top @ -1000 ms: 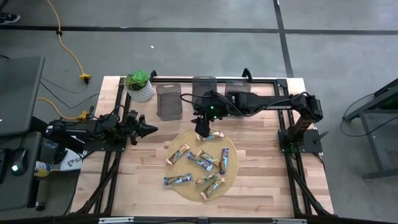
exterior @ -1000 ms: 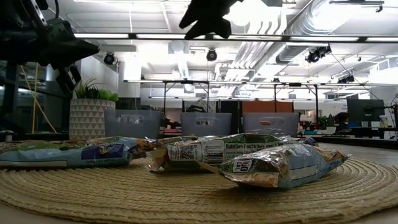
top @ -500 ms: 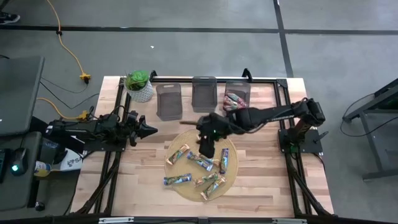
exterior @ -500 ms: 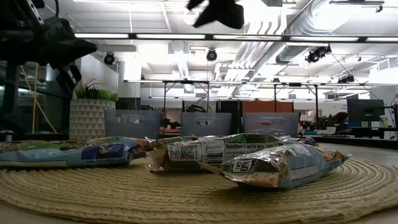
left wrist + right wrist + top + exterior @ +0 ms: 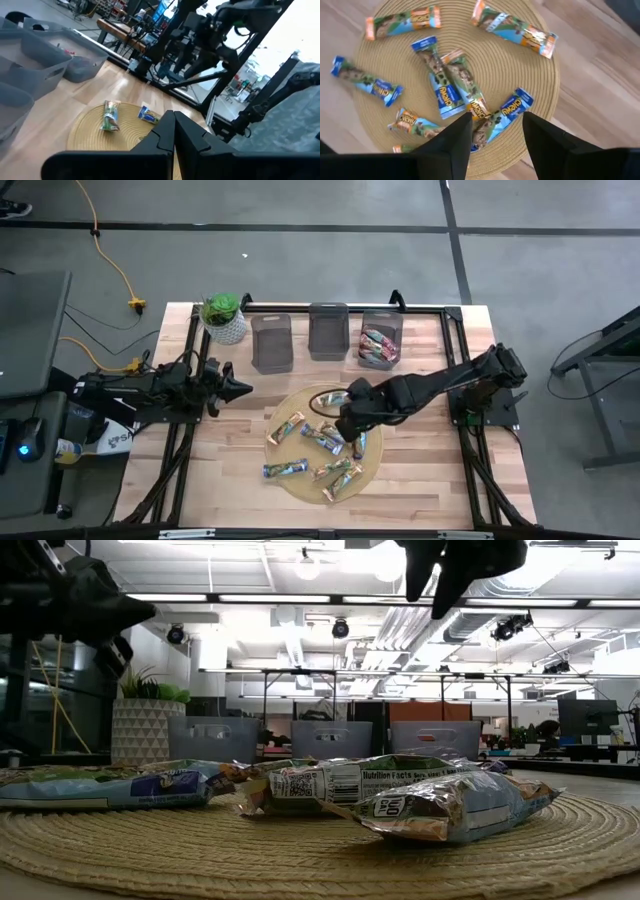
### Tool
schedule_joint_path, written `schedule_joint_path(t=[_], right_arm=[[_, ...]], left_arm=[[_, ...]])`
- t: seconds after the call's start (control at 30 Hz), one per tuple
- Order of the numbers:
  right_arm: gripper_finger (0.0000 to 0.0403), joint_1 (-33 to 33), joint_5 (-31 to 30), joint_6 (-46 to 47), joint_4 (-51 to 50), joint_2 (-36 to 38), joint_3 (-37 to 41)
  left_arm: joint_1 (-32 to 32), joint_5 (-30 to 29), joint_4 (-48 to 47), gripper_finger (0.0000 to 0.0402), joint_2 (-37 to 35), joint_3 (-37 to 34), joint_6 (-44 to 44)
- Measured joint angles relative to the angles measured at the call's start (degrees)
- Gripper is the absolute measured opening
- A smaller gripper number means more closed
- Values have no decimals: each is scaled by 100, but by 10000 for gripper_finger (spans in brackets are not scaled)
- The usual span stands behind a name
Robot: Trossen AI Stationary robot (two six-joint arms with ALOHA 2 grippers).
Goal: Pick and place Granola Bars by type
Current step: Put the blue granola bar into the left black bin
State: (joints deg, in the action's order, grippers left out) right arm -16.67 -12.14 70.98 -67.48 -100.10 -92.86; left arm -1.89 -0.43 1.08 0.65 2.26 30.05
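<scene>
You had three grey bins [image 5: 328, 331] lined along the table's [image 5: 430, 480] far edge, a potted plant [image 5: 223, 316] beside them, and a straw mat [image 5: 296, 486] mid-table.

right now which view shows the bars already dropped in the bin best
The high view: it looks straight down into the rightmost bin, showing pink-red bars inside. The low view shows only the bins' walls; the left wrist view a faint glimpse; the right wrist view none.

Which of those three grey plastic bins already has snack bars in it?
The right-hand grey bin, nearest the right arm's base; it holds wrapped bars. The other two look empty.
</scene>
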Motion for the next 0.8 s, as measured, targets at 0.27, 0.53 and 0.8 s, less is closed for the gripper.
schedule_joint_path(t=[0.27,0.53,0.8], right_arm=[[199,17,207,649,-312,-481,0],[219,15,249,1632,-472,-1026,0],[226,57,201,2187,-437,-1274,0]], left_arm=[[0,-17,0,1,1,11,-438],[0,-17,-4,1,1,20,-434],[0,-17,-11,1,1,31,-432]])
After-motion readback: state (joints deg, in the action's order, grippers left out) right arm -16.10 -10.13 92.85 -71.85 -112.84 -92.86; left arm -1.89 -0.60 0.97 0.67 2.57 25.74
